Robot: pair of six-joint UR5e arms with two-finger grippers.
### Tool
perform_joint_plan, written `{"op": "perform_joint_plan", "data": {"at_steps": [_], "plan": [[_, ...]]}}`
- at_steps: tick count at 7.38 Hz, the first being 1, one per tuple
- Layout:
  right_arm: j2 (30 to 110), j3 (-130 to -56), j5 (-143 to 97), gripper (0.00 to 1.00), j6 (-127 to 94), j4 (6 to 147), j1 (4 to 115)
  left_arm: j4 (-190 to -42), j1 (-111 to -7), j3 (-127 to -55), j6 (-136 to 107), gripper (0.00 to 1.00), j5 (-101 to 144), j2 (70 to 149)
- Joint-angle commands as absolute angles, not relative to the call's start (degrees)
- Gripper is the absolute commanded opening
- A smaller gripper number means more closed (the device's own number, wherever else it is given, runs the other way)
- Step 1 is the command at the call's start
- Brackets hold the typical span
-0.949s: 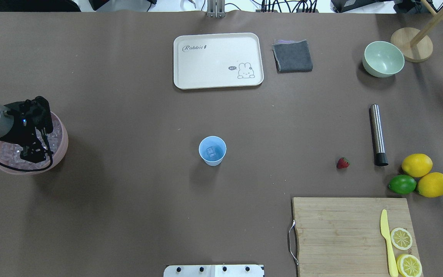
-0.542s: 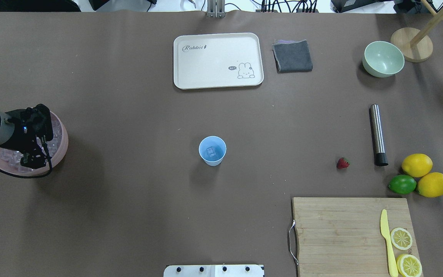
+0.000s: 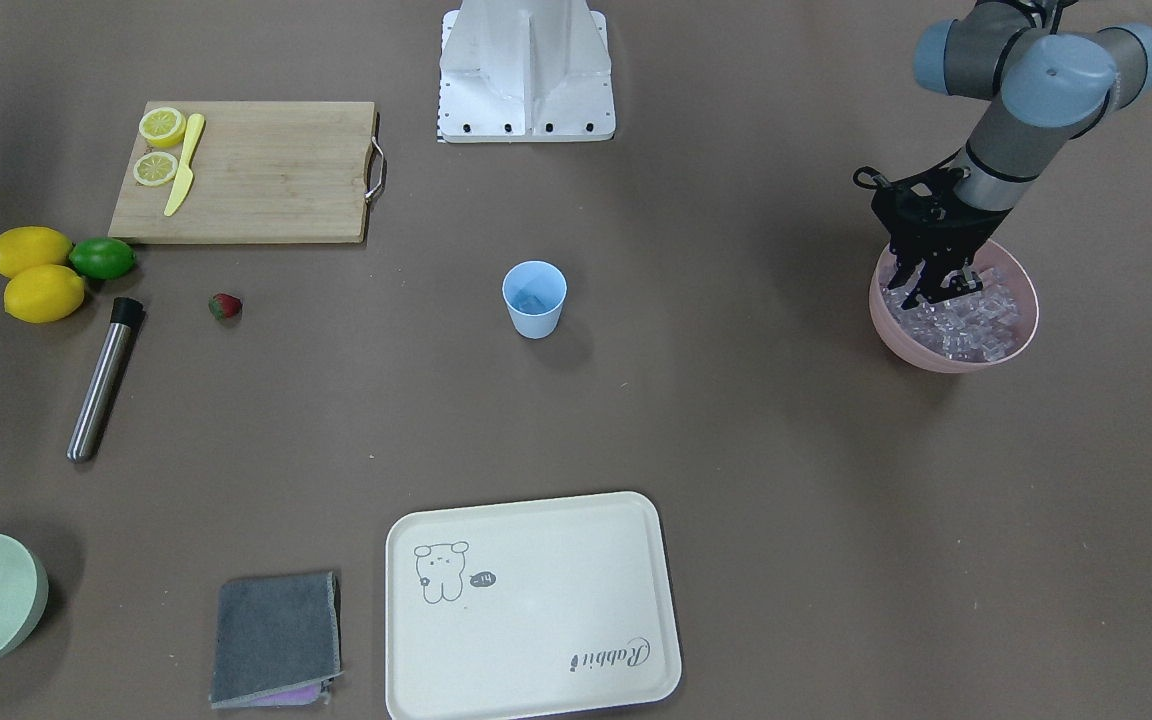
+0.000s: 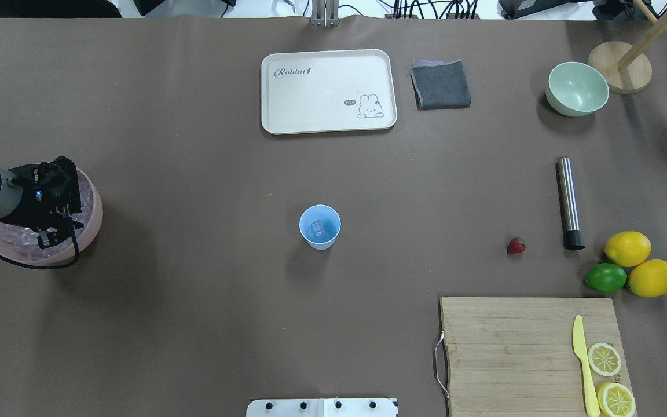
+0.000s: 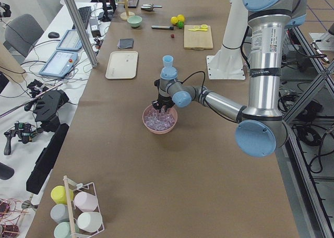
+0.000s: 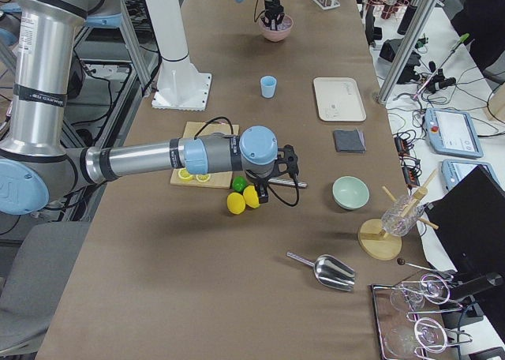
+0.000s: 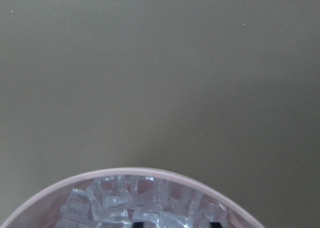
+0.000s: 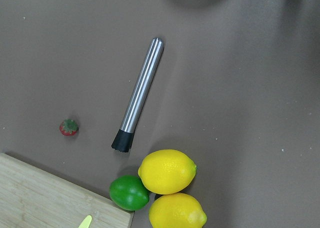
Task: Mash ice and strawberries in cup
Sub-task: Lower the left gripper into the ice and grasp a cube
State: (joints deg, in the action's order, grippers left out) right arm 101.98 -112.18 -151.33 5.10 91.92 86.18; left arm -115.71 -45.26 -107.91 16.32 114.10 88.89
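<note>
The light-blue cup (image 4: 319,227) stands upright mid-table with one clear ice cube (image 4: 317,230) in it; it also shows in the front view (image 3: 534,298). Many ice cubes (image 3: 971,322) fill the pink bowl (image 3: 939,361) at the table's left end. My left gripper (image 3: 924,291) is down in that ice with its jaws apart; in the left wrist view the ice (image 7: 145,203) lies by the two dark fingertips. The small red strawberry (image 4: 516,245) lies on the table to the right, also in the right wrist view (image 8: 69,127). My right gripper (image 6: 267,193) hovers above the lemons; I cannot tell whether it is open or shut.
A steel muddler (image 4: 568,202) lies beside the strawberry. Two lemons (image 4: 627,248) and a lime (image 4: 605,277) sit by the cutting board (image 4: 513,347), which holds a yellow knife and lemon slices. A cream tray (image 4: 327,91), grey cloth (image 4: 440,84) and pale green bowl (image 4: 576,88) stand at the far side.
My left gripper has come lower into the pink bowl, down among the ice cubes. Nothing else has moved.
</note>
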Motion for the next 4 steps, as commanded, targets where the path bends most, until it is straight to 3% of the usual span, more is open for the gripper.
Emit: {"op": "perform_joint_plan", "data": {"at_steps": [1,4], "plan": [[101.9,-112.2,-151.5,1.00,5.1,91.8,86.2,-115.8,-45.8,-108.5,16.3,0.00,115.0,88.7],[101.7,-112.4,-151.5,1.00,5.1,91.8,86.2,-114.9,-51.6,-109.7,16.3,0.00,123.5,88.6]]}}
